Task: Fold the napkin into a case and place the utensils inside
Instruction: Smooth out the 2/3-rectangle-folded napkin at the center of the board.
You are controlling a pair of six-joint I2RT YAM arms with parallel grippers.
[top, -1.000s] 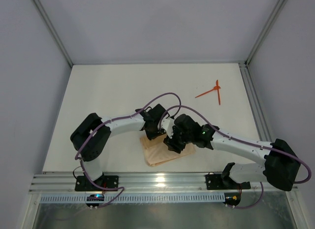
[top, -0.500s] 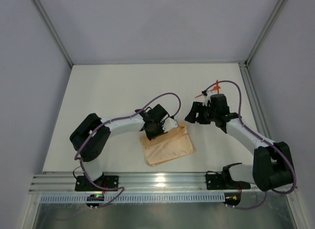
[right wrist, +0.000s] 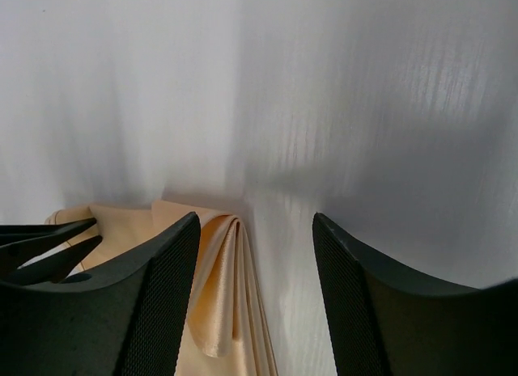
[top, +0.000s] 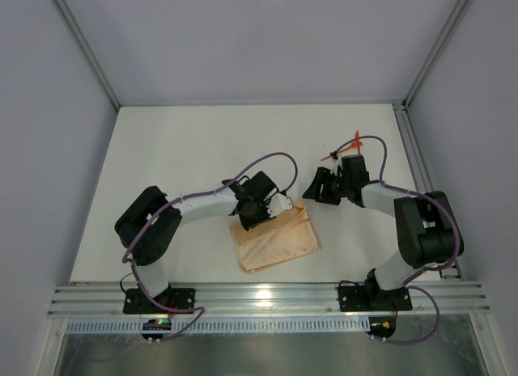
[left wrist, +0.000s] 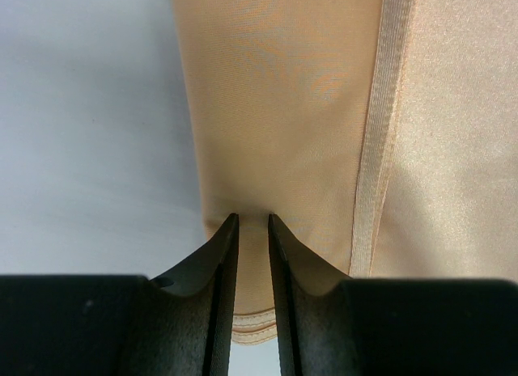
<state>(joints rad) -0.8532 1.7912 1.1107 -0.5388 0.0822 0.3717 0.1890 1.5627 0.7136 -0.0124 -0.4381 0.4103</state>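
The peach-orange napkin [top: 276, 240] lies folded into a narrow case near the table's front middle. My left gripper [top: 259, 213] is at its far left edge, and in the left wrist view [left wrist: 252, 217] its jaws stand close together with the cloth [left wrist: 275, 109] lying flat beneath them. Just right of the case's far corner, my right gripper [top: 312, 190] is open. In the right wrist view [right wrist: 255, 221] the folded cloth corner [right wrist: 218, 299] lies by its left finger, untouched. The orange-red utensils [top: 357, 138] lie behind the right wrist, partly hidden by it.
The white table [top: 178, 149] is bounded by grey walls and metal frame posts. An aluminium rail [top: 259, 299] with both arm bases runs along the near edge. A raised metal strip [top: 414, 162] lines the right side.
My right arm has moved away from the napkin and swung right and back toward the utensils, its jaws wider open than before. The left gripper and the cloth have stayed put.
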